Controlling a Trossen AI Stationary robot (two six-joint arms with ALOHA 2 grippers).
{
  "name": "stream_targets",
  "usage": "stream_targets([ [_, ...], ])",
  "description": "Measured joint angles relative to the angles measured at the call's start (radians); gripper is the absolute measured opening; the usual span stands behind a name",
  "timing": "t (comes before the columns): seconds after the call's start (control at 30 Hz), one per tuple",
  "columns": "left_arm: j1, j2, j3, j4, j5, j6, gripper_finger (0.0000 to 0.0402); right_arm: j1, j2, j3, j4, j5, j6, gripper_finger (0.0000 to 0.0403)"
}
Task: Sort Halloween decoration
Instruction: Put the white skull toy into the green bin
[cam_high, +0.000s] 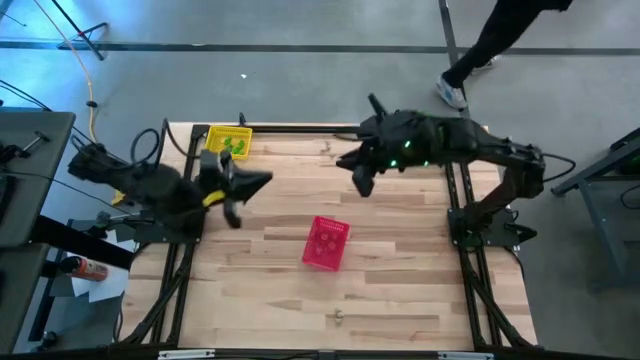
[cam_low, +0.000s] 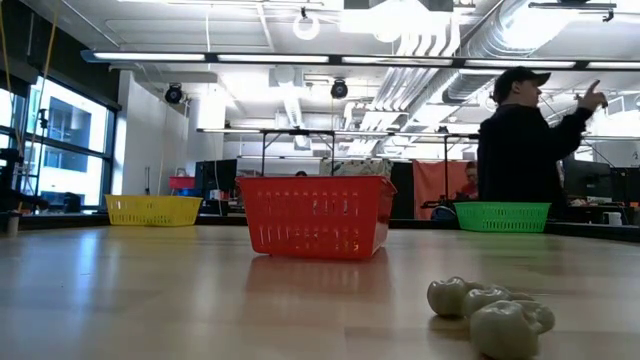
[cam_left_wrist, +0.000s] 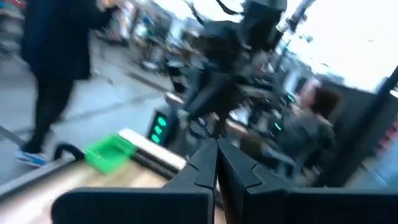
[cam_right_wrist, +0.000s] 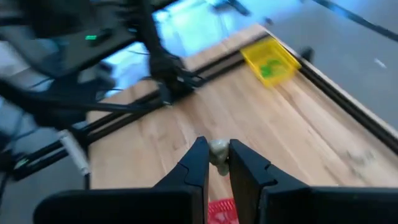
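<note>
My right gripper (cam_right_wrist: 218, 163) hangs high over the table's far middle (cam_high: 358, 178), shut on a tiny pale decoration (cam_right_wrist: 219, 151). Below it stands the pink basket (cam_high: 326, 243). At the far left corner the yellow basket (cam_high: 228, 141) holds green trinkets (cam_right_wrist: 270, 65). My left gripper (cam_left_wrist: 217, 163) is shut on nothing and points level over the table's left part (cam_high: 266, 180). The green basket (cam_low: 502, 216) stands at the far right. A cluster of pale trinkets (cam_low: 490, 310) lies on the wood near the front edge (cam_high: 338, 317). My right gripper pinches the small pale decoration (cam_right_wrist: 219, 153) between its two fingertips. The fingers slant down from the table's right side. The decoration is lifted clear, high above the table.
A person (cam_high: 480, 45) walks on the floor beyond the table's far right corner and shows behind the green basket in the low view (cam_low: 525, 140). The cluster of pale trinkets lies between the pink basket and the near edge.
</note>
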Motion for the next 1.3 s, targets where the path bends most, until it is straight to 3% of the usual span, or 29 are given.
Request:
stream_targets([
  [0.1, 0.084, 0.039, 0.000, 0.070, 0.045, 0.027, 0.0000, -0.041, -0.024, 0.000, 0.042, -0.109, -0.098, 0.0032],
  [0.23, 0.194, 0.091, 0.000, 0.107, 0.223, -0.008, 0.0000, -0.072, -0.041, 0.000, 0.072, -0.183, -0.195, 0.0032],
  [0.5, 0.357, 0.144, 0.000, 0.124, 0.442, -0.059, 0.0000, -0.098, -0.042, -0.001, 0.078, -0.236, -0.220, 0.0032],
  [0.7, 0.429, 0.144, 0.000, 0.134, 0.545, -0.060, 0.0000, -0.099, -0.042, -0.001, 0.078, -0.230, -0.193, 0.0032],
  [1.07, 0.498, 0.144, 0.000, 0.038, 0.879, -0.055, 0.0000, -0.164, -0.042, -0.003, 0.013, -0.015, -0.086, 0.0032],
  [1.3, 0.535, 0.144, 0.000, -0.057, 0.911, 0.017, 0.0000, -0.349, -0.042, -0.003, -0.197, 0.130, -0.053, 0.0032],
])
